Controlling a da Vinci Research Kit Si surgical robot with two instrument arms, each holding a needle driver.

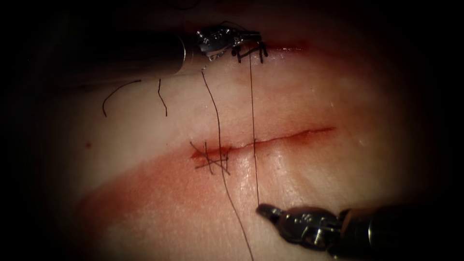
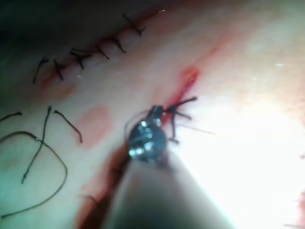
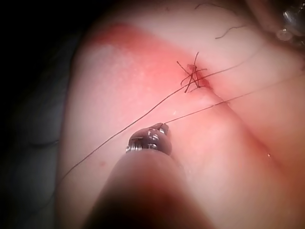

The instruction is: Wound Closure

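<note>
The cut (image 1: 290, 135) runs across the tissue, with a knotted stitch (image 1: 212, 159) at its left end. My left tool (image 1: 249, 37) lies far above the cut with its jaws shut on the thread (image 1: 253, 106). That strand drops straight down, crosses the cut just right of the knot, and ends in my right tool (image 1: 265, 210), whose jaws are shut on it below the cut. A second strand (image 1: 215, 111) runs from beside the left tool through the knot and on downward. The right wrist view shows the right tool (image 3: 159, 128) gripping the thread (image 3: 214, 104) near the knot (image 3: 192, 76). The left wrist view shows the left tool (image 2: 153, 114).
An older stitched cut (image 1: 285, 48) lies right under the left tool, and its stitches (image 2: 178, 114) touch the tip. Another stitched row (image 2: 90, 52) lies beyond. Loose cut ends of thread (image 1: 116, 94) rest on the tissue at upper left. Red fluid (image 1: 145, 188) stains the tissue below the cut.
</note>
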